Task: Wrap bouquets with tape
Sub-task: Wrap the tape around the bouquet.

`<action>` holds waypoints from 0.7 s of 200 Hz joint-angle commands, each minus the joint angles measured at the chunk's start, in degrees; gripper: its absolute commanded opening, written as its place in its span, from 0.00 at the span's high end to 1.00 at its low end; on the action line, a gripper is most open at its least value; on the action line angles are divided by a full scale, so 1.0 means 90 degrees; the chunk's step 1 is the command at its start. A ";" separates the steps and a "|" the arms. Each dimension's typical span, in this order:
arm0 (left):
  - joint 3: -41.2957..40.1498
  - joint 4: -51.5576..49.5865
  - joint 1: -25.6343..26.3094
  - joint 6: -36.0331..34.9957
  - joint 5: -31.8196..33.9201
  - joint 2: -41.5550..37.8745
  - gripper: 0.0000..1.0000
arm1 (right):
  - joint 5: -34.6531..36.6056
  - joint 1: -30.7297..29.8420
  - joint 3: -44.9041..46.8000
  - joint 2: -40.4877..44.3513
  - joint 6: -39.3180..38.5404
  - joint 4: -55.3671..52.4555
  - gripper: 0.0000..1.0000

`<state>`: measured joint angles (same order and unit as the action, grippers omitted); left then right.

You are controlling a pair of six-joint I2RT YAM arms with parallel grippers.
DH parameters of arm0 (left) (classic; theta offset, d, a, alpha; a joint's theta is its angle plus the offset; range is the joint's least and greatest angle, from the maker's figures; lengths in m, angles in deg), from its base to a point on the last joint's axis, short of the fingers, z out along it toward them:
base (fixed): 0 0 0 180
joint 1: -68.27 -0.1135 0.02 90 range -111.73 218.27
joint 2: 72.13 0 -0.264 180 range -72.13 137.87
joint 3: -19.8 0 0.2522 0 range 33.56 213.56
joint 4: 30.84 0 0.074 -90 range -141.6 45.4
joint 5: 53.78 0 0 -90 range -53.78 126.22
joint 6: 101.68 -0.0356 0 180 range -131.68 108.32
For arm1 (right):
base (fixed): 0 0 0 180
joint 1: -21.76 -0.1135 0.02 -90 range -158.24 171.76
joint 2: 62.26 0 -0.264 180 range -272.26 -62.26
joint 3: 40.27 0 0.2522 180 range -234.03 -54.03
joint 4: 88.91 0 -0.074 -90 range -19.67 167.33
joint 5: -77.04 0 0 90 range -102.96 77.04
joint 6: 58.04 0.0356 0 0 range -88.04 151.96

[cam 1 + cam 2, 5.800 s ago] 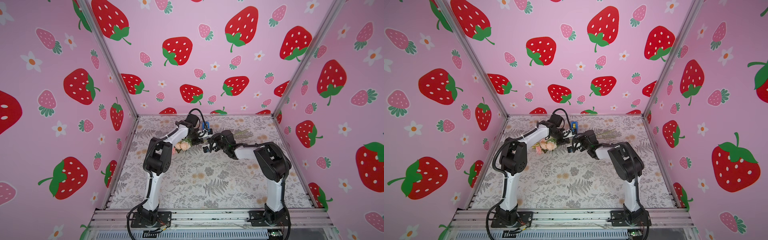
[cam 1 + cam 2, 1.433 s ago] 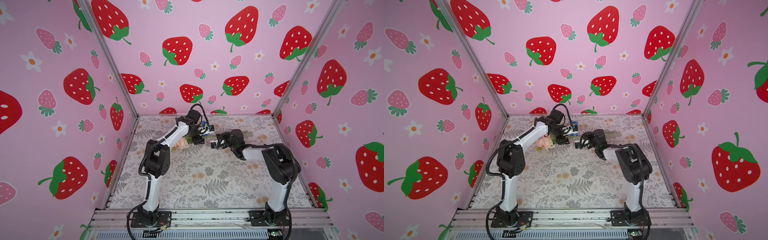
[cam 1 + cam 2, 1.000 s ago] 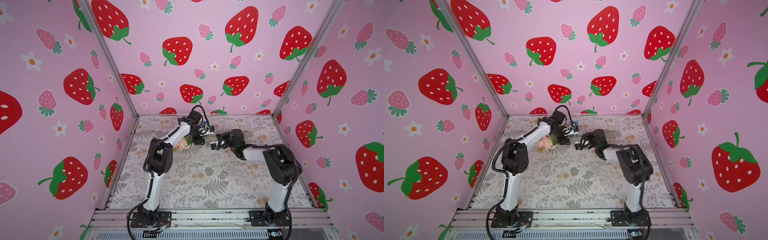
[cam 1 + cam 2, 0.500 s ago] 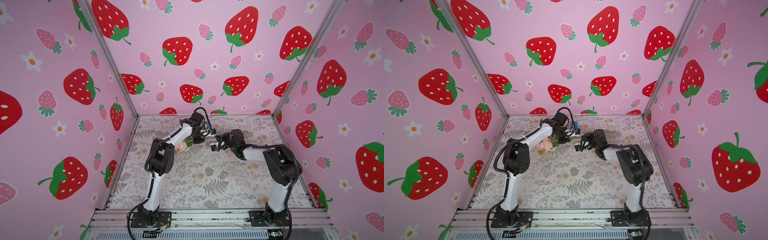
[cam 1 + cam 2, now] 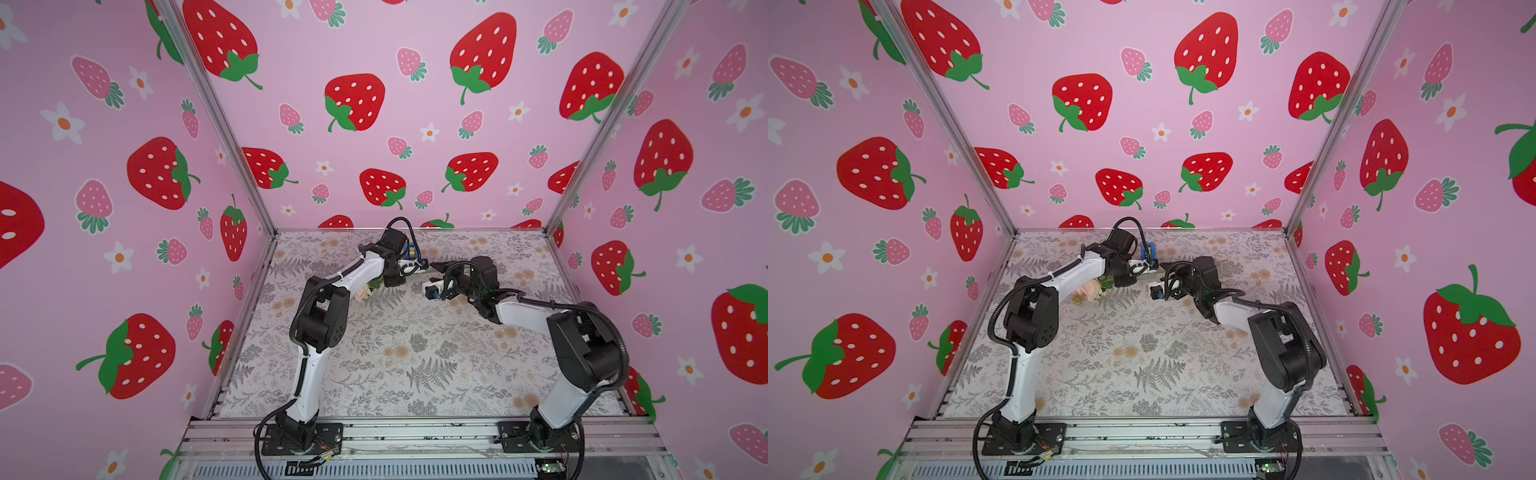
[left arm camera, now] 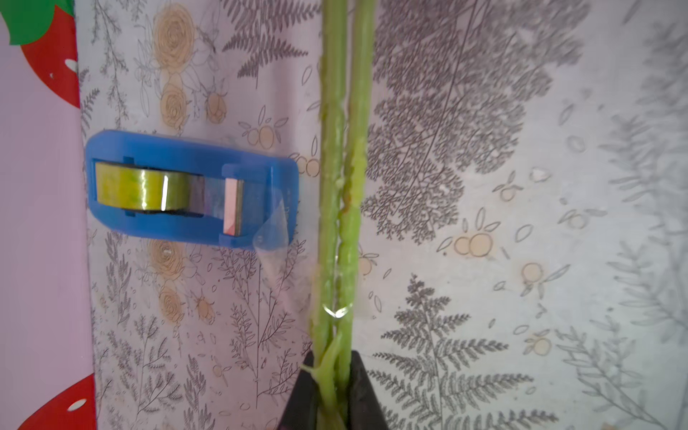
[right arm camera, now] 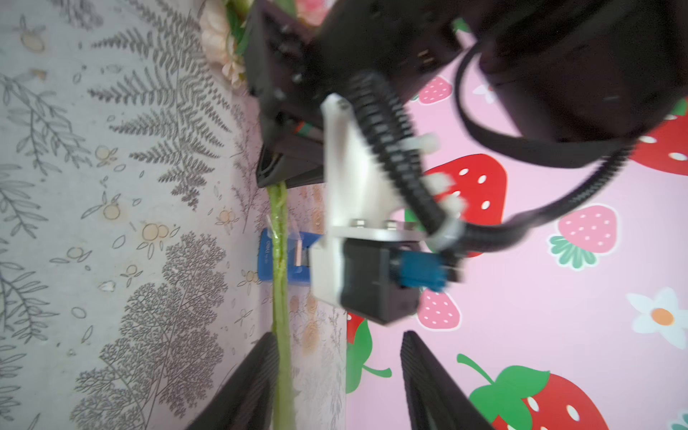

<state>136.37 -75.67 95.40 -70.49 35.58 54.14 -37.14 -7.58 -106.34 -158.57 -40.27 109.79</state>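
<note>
Bouquet [image 6: 340,186] of pale pink and cream blooms, its thin green stems side by side and pinched in the left claw [image 6: 332,376]; tape [image 6: 193,149], a yellowish roll in a blue dispenser, rests on the worktop [image 5: 1142,353] just beside the stems, a clear strip trailing toward them

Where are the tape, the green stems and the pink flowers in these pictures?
tape [image 6: 137,188]: left wrist view, on the yellowish roll.
green stems [image 6: 333,130]: left wrist view, on one stem's shaft.
pink flowers [image 5: 1090,289]: a top view, on a blossom.
</note>
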 commanded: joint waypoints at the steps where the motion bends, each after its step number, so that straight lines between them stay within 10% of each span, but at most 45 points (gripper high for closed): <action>1: -0.0402 0.1061 0.0146 -0.0502 0.0863 -0.0344 1.00 | -0.0887 0.0244 0.0043 0.0523 0.0811 -0.0735 0.44; 54: -0.1376 0.2868 0.0477 -0.1176 0.1276 -0.0827 1.00 | -0.1606 0.0968 -0.0769 0.0778 0.2145 -0.2036 0.43; 140: -0.2504 0.4480 0.0937 -0.1857 0.1925 -0.1230 1.00 | -0.2301 0.1034 -0.4391 -0.1381 0.2109 -0.6781 0.42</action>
<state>114.29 -39.48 103.10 -84.19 51.62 45.31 -53.54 1.89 -141.79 -167.51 -20.92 65.14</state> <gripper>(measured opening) 0.148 0.571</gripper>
